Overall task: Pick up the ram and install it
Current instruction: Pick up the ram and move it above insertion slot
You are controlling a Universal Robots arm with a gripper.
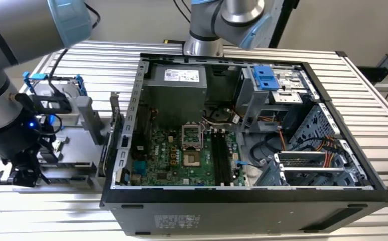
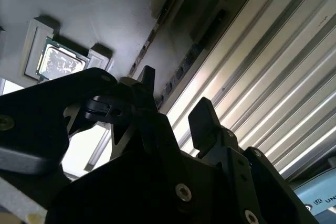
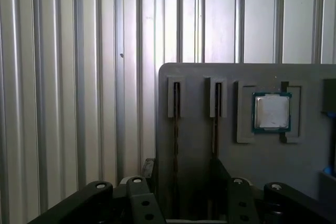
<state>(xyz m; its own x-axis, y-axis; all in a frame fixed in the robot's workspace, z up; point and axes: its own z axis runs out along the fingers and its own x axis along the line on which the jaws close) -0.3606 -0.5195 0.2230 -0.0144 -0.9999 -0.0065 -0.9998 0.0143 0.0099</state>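
Note:
Two ram sticks stand on edge in narrow slots of a grey holder plate. One ram stick runs down between my fingertips, the other runs behind one finger. My gripper is open and low over the plate, with no contact visible. The second wrist view has the same gripper with a gap between its black fingers, and a ram edge leading into that gap. In the exterior view the gripper is at the holder's near end, on the exterior view's left of the computer case.
A square silver CPU chip sits in a pocket beside the ram slots. The open computer case shows the green motherboard with black memory slots. A silver drive with blue brackets sits in the far end of the holder. Everything rests on a ribbed aluminium table.

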